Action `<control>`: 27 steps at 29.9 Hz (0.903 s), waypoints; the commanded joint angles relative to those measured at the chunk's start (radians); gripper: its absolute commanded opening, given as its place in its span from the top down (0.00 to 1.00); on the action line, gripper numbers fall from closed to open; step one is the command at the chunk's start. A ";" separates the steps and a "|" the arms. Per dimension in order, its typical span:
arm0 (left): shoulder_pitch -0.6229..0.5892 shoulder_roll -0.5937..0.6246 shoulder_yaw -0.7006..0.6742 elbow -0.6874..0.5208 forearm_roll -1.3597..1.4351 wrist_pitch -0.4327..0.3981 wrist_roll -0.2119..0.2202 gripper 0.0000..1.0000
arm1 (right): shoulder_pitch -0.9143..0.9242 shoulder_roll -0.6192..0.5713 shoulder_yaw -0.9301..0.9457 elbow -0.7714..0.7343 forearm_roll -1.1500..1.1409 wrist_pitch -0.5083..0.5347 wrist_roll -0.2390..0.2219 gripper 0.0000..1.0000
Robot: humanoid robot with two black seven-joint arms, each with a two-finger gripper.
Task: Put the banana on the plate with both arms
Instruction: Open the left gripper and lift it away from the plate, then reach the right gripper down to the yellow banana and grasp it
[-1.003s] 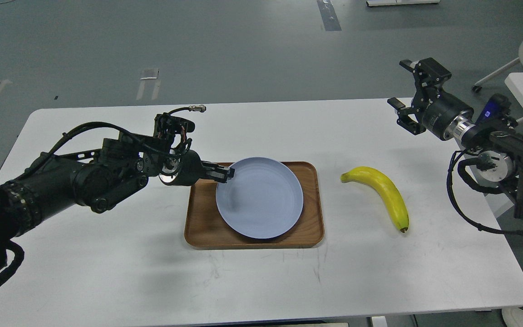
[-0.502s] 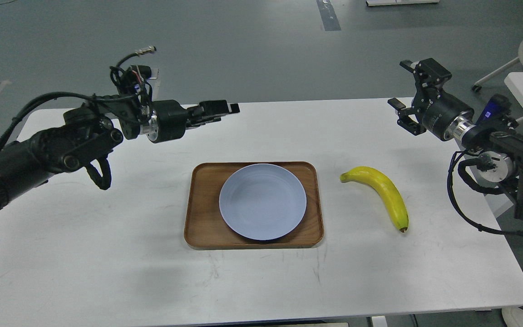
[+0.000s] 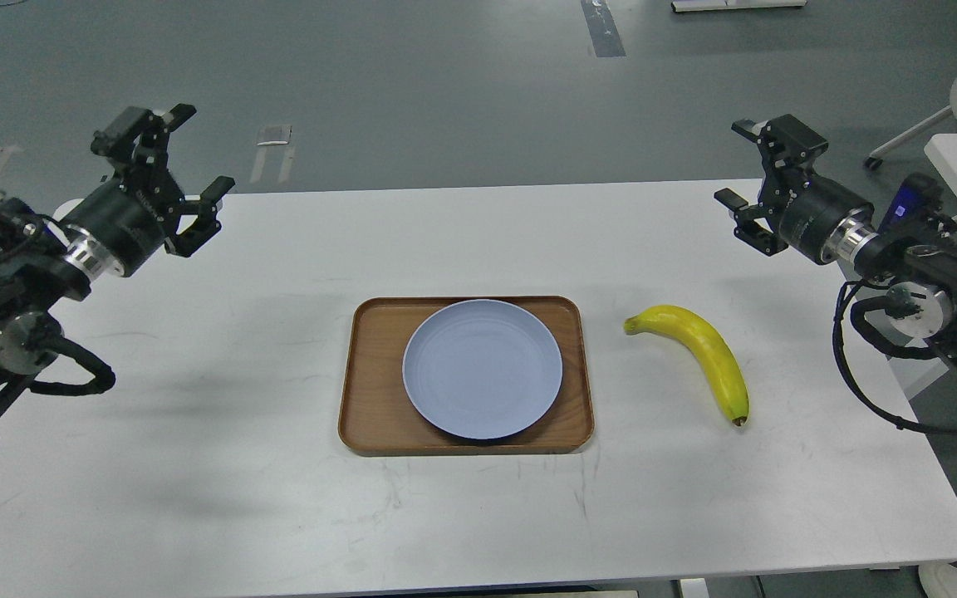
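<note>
Two grippers hang above the white table [image 3: 238, 515], each with its fingers spread and holding nothing. From the plate [image 3: 483, 368], the left gripper [image 3: 184, 174] sits at about ten o'clock, well apart, over the table's far left corner. The right gripper [image 3: 753, 187] sits at about two o'clock, over the far right edge. The plate lies flat inside the brown wooden tray [image 3: 370, 415], at the table's middle. At three o'clock from the plate, the banana [image 3: 707, 353] lies on the bare table, just beside the tray and not touching it, its dark tip toward the near edge.
</note>
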 commanded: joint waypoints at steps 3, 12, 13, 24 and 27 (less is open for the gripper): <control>0.041 0.010 -0.045 -0.014 0.001 -0.001 0.000 0.01 | 0.099 -0.065 -0.064 0.048 -0.326 0.000 0.000 0.00; 0.037 -0.010 -0.045 -0.029 0.004 -0.001 0.000 0.02 | 0.293 -0.070 -0.294 0.125 -0.764 0.000 0.000 0.00; 0.037 -0.008 -0.044 -0.035 0.005 -0.001 0.000 0.01 | 0.311 -0.061 -0.329 0.129 -0.811 0.000 0.000 0.00; 0.038 0.007 -0.044 -0.043 0.005 -0.001 0.000 0.01 | 0.326 0.075 -0.530 0.130 -1.080 0.000 0.000 0.00; 0.038 0.007 -0.044 -0.043 0.007 -0.001 0.000 0.02 | 0.328 0.106 -0.564 0.131 -1.082 0.000 0.000 0.00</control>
